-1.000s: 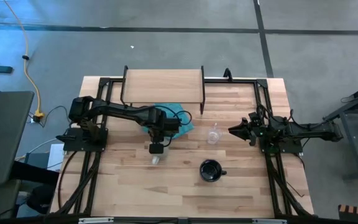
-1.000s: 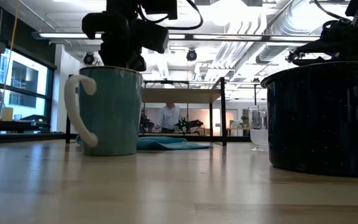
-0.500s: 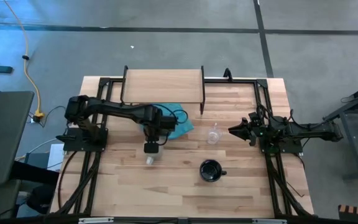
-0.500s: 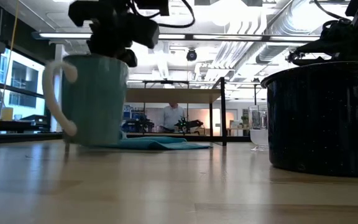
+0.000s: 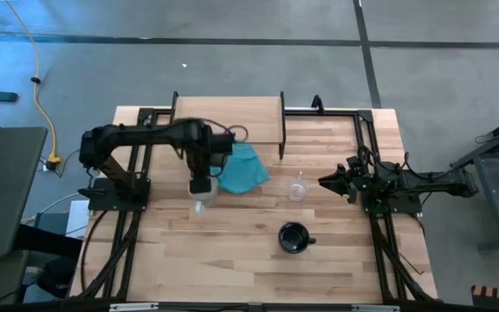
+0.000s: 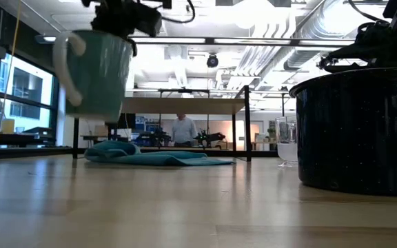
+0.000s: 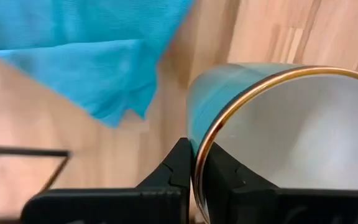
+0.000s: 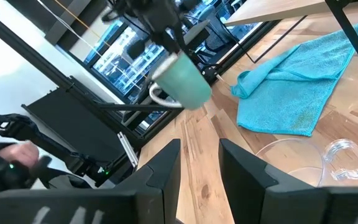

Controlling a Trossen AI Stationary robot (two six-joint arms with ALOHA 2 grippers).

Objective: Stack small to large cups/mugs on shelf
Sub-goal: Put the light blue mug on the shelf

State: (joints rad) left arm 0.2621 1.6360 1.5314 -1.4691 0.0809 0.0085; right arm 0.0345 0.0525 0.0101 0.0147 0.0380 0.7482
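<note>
**A:** Low view first: your left gripper (image 6: 119, 24) has the pale mug (image 6: 95, 76) clear of the table (image 6: 198, 207), handle toward the camera's left, body tilted a little.

**B:** How is it held?

**A:** By the rim. In the left wrist view the fingers (image 7: 179, 171) are pinched tight on the mug's wall, one outside, one inside the mouth. That's a thin hold, so I'd judge the mug can swing on it.

**B:** And where's the shelf from there?

**A:** In the high view the shelf (image 5: 228, 119) lies toward the table's far edge, its long side running across the table. The mug hangs just in front of the shelf's left half, beside the blue cloth (image 5: 241, 169). So your move goes away from you and up over the board's front edge.

**B:** The other cups?

**A:** The glass cup (image 5: 297, 188) and black mug (image 5: 294, 237) stand on the table, nearer the right gripper (image 5: 326, 182), which waits partly open, holding nothing.
</note>
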